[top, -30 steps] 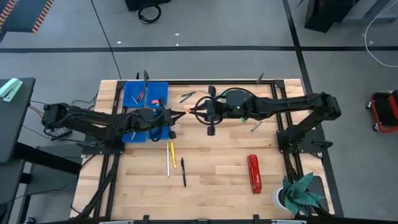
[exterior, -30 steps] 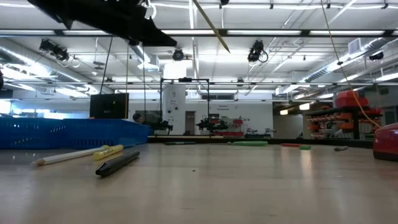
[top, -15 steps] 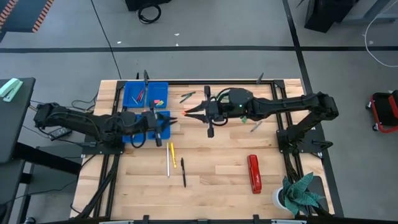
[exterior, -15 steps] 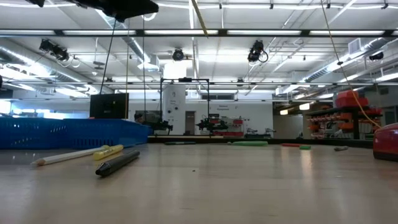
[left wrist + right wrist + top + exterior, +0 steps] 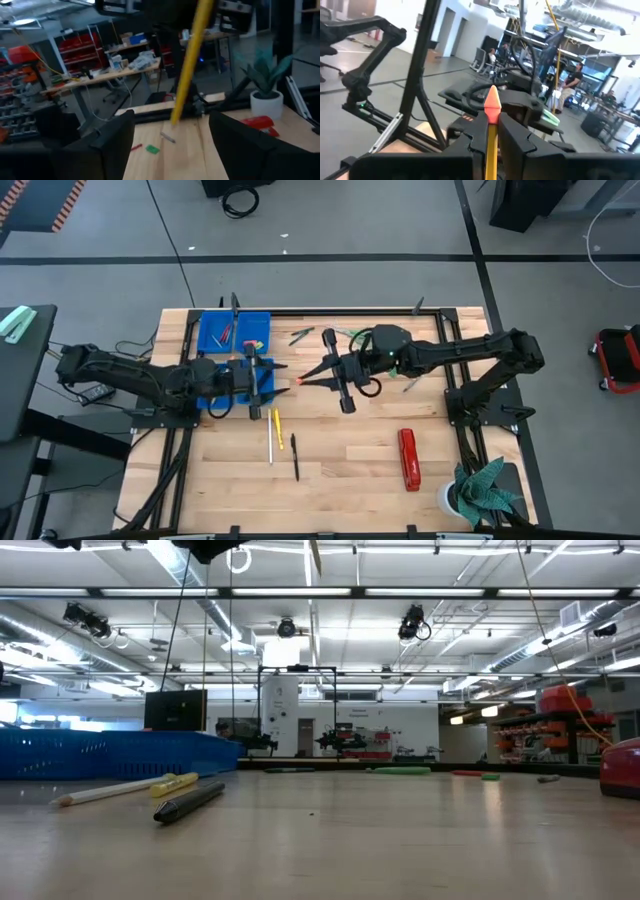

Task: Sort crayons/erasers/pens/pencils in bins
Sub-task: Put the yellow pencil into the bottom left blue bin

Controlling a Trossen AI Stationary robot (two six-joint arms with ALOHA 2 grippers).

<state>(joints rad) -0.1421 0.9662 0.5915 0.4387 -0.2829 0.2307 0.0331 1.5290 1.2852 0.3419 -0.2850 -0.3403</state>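
The orange-tipped pencil (image 5: 491, 131) is clamped in the right claw (image 5: 322, 372), held in the air above the middle of the worktop (image 5: 350, 450), its orange tip up, near the left claw (image 5: 272, 375), whose fingers stand apart just short of it beside the bins (image 5: 232, 332). My guess is a handover: if the right claw lets go before the left closes, the pencil drops and may roll away. A skewed pencil could also hit a finger instead of entering the gap.

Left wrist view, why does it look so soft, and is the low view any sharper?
Left wrist view: the yellow pencil close to the lens is smeared, the room dim. Low view: the dark pen up front is crisp, with bright ceiling strip lights glaring overhead.
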